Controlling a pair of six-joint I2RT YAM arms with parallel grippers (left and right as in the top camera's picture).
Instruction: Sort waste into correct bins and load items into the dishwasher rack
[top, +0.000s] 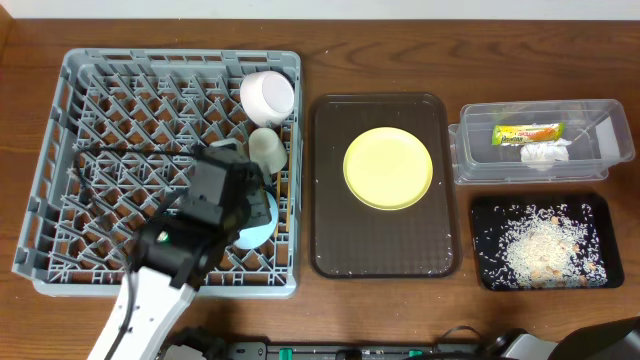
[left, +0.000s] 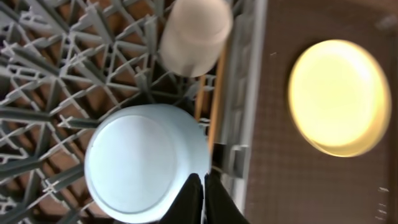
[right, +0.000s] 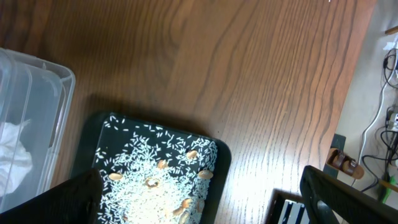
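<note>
- The left pincer is hanging inside the right-hand side of the dishwasher rack. Its jaws are drawn narrow above the rim of the upturned light blue bowl. The bowl's wall is not nipped between them, so I am judging it as holding nothing.
- The bowl is sitting base-up on the pegs, just beside the rack's right wall. The small pale cup is standing near it along that wall, farther from the robot, and the white bowl is lying beyond the cup.
- The yellow plate is lying to the right of the left pincer, across the rack wall, flat on the brown serving tray. Being round, it is offering no long axis, so any stretch of rim is serving alike.
- The left arm is standing nearer the plate. The right pincer is hovering with fingers spread wide, holding nothing, in front of the black tray of rice scraps at the right end of the surface.
- The plate is lying flat and low, likely calling for a shallow bite at its edge.
- Bare peg rows are showing left of the bowl.
- The snack wrapper and tissue are lying in the clear tub.
</note>
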